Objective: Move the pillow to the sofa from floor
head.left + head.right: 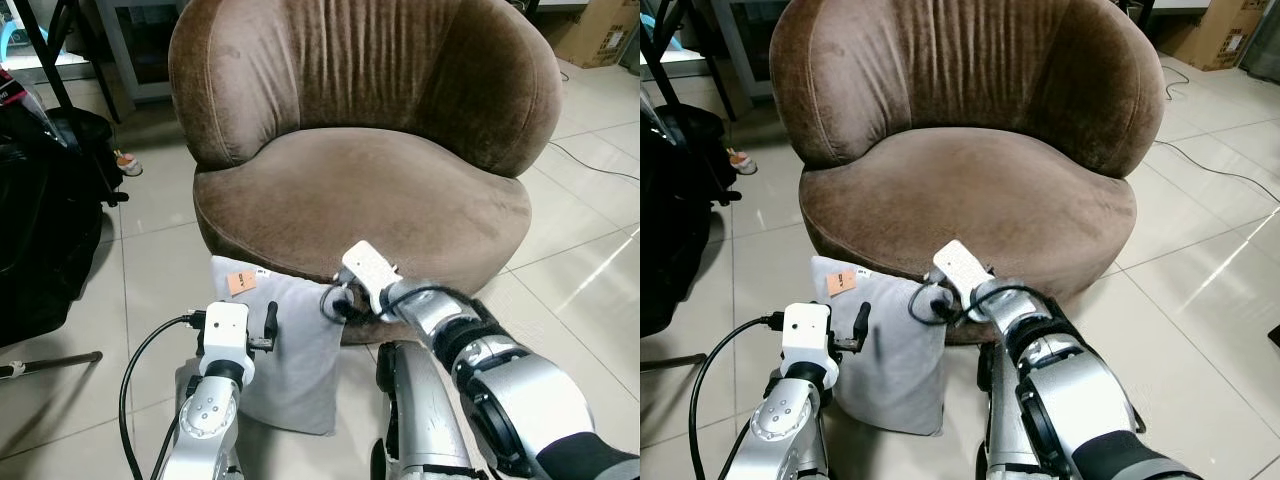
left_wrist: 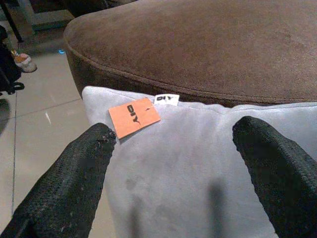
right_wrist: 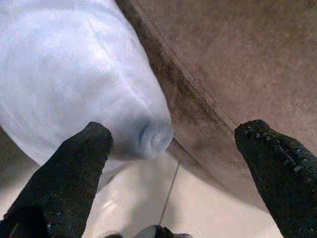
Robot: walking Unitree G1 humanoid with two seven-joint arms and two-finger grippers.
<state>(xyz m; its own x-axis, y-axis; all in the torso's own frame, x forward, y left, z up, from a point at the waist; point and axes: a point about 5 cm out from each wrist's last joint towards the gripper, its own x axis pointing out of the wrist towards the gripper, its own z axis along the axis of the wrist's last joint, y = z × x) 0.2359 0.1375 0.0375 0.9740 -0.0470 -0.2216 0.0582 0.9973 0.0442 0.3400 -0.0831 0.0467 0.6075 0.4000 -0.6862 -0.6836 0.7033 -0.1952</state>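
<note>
You are looking down at a grey pillow (image 1: 285,345) standing on edge on the tiled floor (image 1: 150,250), leaning against the front base of the round brown sofa (image 1: 365,190). An orange tag (image 2: 134,117) and a small white label (image 2: 166,99) sit at the pillow's top edge, close to the sofa's seat rim.

Your left gripper (image 2: 173,173) hovers in front of the pillow's face, its 2 black fingers (image 2: 74,173) spread wide with the pillow between them, not touching the fabric as far as the wrist view shows.

Your right gripper (image 3: 183,163) is at the pillow's right corner, beside the sofa base, also spread apart; 1 finger (image 3: 74,168) lies just beside the rounded corner of the pillow, the other in front of the brown upholstery.

A black bag (image 1: 40,220) rests on the floor at your left, and a cardboard box (image 1: 595,30) stands behind the sofa at right.
</note>
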